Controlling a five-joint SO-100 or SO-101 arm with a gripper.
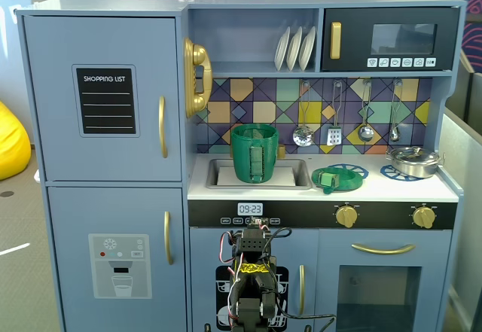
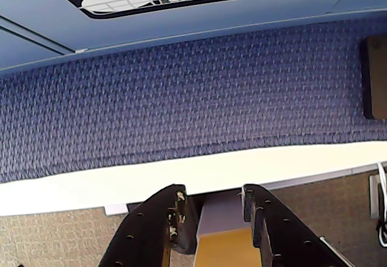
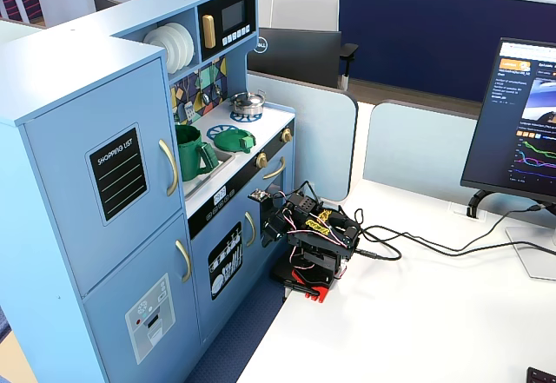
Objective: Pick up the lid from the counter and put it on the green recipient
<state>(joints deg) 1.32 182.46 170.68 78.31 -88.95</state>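
The lid (image 1: 332, 178), a flat green disc with a light-green knob, lies on the toy kitchen's white counter, over a blue burner ring and right of the sink. It also shows as the lid (image 3: 234, 140) from the side. The green recipient (image 1: 254, 152), a tall ribbed cylinder with a handle strip, stands upright in the sink; from the side, the recipient (image 3: 188, 151) is left of the lid. My arm (image 1: 252, 287) is folded low in front of the kitchen, well below the counter. In the wrist view my gripper (image 2: 213, 193) is open and empty, looking down past the table edge.
A shiny steel pot (image 1: 413, 160) sits on the right burner. Utensils (image 1: 335, 125) hang on the back wall above the counter. The arm's base (image 3: 308, 274) stands on a white table (image 3: 417, 322) with cables and a monitor (image 3: 517, 122). Blue carpet (image 2: 193, 97) lies below.
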